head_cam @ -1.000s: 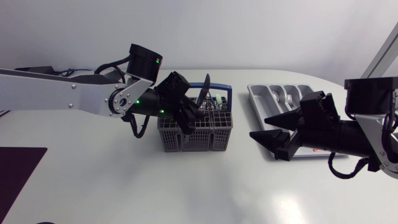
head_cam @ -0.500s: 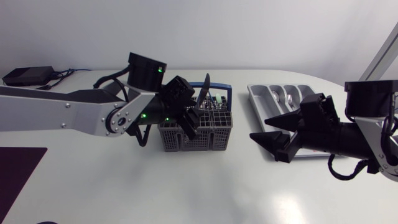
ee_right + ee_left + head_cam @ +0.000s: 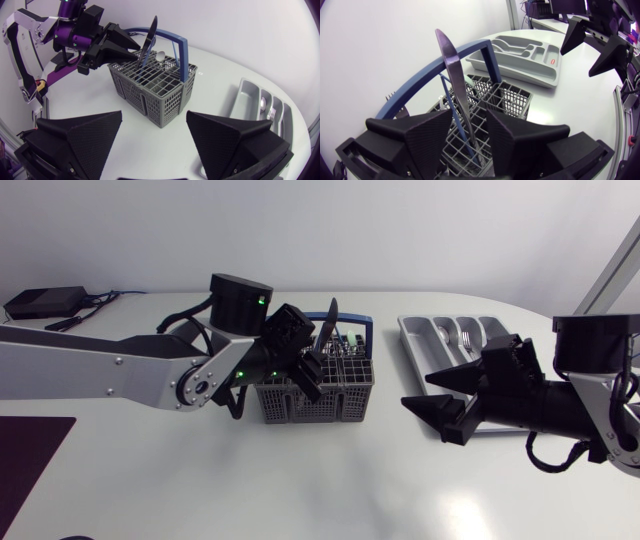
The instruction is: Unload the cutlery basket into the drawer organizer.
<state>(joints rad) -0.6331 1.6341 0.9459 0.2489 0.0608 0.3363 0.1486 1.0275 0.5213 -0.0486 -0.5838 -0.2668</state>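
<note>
A white table is standing before a plain pale wall in soft even light; a dark mat is lying at its near left corner

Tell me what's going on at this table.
The left arm's hand is down at the grey mesh cutlery basket with a blue handle. Its open fingers sit either side of a dark knife standing upright in it, not yet gripped. The right arm's hand hangs open above the table by the grey plastic drawer organizer, which holds some silver cutlery.
</note>
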